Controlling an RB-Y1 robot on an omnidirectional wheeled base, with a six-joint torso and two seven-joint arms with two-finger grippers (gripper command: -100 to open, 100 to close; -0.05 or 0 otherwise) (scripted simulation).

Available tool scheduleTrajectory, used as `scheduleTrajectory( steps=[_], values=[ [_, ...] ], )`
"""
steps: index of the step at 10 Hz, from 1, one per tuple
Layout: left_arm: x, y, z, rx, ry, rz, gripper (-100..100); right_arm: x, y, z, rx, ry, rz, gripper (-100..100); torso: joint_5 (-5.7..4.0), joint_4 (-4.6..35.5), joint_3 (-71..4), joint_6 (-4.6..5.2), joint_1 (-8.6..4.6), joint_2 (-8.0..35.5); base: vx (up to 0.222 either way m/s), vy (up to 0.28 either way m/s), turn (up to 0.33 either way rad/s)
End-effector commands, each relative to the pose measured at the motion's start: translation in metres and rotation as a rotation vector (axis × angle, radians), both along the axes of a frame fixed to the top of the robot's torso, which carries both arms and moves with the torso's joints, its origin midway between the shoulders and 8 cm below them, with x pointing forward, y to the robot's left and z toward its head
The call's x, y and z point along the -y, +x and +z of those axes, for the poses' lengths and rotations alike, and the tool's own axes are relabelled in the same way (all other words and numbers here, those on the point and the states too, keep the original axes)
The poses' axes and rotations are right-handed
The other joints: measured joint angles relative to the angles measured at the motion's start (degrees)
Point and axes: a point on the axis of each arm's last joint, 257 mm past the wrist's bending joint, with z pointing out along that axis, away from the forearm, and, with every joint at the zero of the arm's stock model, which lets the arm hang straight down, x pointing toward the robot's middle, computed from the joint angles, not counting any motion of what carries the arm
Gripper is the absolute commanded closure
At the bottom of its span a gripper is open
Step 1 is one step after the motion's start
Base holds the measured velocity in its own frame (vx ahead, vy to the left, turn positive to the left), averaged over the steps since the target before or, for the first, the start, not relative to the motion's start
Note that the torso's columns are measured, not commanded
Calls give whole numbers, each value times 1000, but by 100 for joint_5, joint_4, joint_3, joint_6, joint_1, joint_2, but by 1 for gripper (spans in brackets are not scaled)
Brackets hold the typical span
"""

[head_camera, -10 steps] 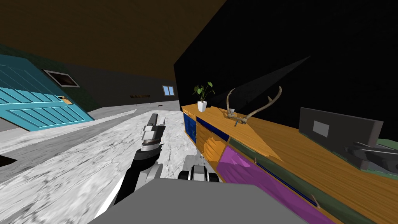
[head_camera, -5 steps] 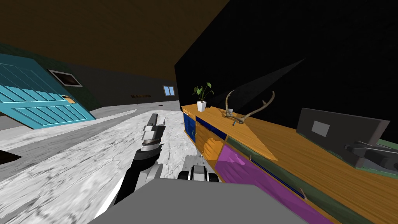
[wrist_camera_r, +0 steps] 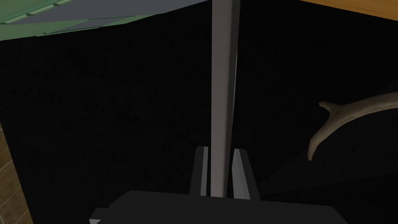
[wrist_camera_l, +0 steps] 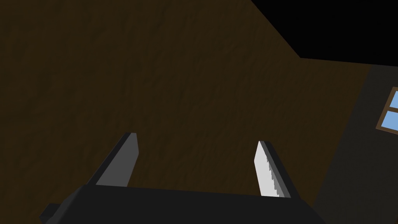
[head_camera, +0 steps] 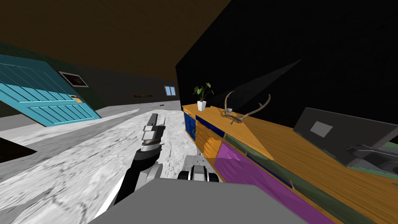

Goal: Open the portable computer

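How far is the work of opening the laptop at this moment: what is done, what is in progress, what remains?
Done: the right gripper is shut on the thin edge of the laptop lid, and in the head view the lid stands raised at a slant above the wooden sideboard. In hand: the lift. Left: swing the lid fully open, then release. The left gripper is open and idle.

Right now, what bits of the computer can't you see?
Screen and keyboard: in the head view the laptop lid shows its back and hides them.
The lid's right end: cut off by the head view's right edge.
The lid's faces: the right wrist view sees it edge-on, clamped in the right gripper.
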Motion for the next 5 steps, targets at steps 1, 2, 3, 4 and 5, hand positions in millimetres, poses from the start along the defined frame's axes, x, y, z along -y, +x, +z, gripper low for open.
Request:
scheduleTrajectory(
  steps=[1, 2, 3, 4, 5],
  values=[
    [0, 0, 0, 0, 0, 0, 0, 7, -4, -14, 76, 84, -15, 100, -8, -3, -1, -1, -9, -4, -43, -28, 23],
    [0, 0, 0, 0, 0, 0, 0, 8, -4, -18, 106, 114, -18, 100, -20, -7, -1, -2, -16, -8, -53, -35, 18],
    [0, 0, 0, 0, 0, 0, 0, 6, -1, -9, 94, 85, -9, 100, -35, -12, 2, -5, -23, -8, -24, -15, 9],
    [0, 0, 0, 0, 0, 0, 0, 9, -2, -18, 156, 144, -15, 100, -27, -13, -6, -11, -15, -18, -30, -24, 14],
    [0, 0, 0, 0, 0, 0, 0, 10, -2, -23, 184, 174, -19, 100, -32, -17, -8, -20, -18, -24, -54, -39, 26]
  ],
)
